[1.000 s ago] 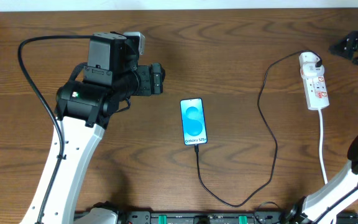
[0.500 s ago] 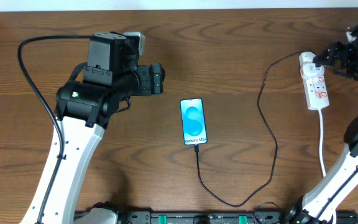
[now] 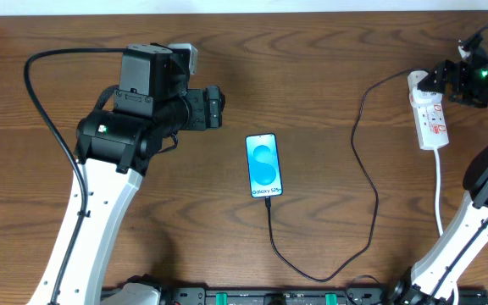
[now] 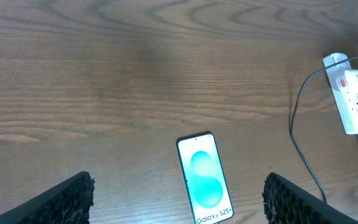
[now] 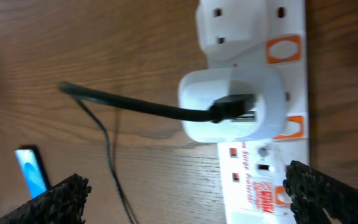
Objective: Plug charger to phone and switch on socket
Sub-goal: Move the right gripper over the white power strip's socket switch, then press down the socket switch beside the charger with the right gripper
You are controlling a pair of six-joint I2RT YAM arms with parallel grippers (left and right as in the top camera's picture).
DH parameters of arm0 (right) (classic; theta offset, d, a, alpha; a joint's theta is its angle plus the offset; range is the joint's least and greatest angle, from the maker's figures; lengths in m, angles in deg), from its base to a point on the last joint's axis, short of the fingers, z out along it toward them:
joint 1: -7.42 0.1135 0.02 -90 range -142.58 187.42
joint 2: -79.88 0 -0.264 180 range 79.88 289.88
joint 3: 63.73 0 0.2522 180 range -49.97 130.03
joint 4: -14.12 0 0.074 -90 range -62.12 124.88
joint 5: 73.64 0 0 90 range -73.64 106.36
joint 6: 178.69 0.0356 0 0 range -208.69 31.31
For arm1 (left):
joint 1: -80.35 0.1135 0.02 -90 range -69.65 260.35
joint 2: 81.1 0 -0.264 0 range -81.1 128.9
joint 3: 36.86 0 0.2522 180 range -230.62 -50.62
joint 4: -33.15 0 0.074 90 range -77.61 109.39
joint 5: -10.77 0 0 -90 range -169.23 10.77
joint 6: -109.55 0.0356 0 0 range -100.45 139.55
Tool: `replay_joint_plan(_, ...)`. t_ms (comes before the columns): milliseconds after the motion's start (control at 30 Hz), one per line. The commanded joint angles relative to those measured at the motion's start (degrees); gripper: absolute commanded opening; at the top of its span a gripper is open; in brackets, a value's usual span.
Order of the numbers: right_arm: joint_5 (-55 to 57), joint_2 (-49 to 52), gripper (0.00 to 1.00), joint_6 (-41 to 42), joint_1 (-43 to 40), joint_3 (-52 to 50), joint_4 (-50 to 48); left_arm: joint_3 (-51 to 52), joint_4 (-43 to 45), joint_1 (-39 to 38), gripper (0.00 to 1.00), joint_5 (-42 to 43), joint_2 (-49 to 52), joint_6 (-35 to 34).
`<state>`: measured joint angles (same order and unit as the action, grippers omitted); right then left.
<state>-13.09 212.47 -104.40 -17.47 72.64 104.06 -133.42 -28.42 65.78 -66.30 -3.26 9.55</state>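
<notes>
The phone lies flat mid-table with its blue-teal "Galaxy" screen up; it also shows in the left wrist view and small in the right wrist view. The thin black charger cable runs from the phone's near end in a loop to the white adapter, which sits plugged into the white socket strip. My right gripper is open, hovering at the strip's far end, its fingers wide apart beside the adapter. My left gripper is open and empty, up left of the phone.
The strip's white cord runs toward the near edge on the right. A thick black robot cable arcs at the left. A black rail lines the near table edge.
My right gripper has come in from the far right edge toward the far end of the socket strip. The left arm, phone and cable have not moved.
</notes>
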Motion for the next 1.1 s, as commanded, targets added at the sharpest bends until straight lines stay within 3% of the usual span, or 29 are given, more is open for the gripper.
replay_joint_plan(0, 2.6, 0.9, 0.99, -1.0, 0.4, 0.2, -0.7, 0.1, -0.2, 0.2, 0.87, -0.8, -0.4, 1.2)
replay_joint_plan(567, 2.6, 2.6, 0.99, 0.1, 2.0, -2.3, -4.3, 0.1, -0.2, 0.2, 0.87, -0.8, -0.4, 1.2)
replay_joint_plan(1067, 0.8, 2.6, 0.99, 2.4, 2.8, -14.7, -12.1, 0.1, -0.2, 0.2, 0.87, -0.8, -0.4, 1.2)
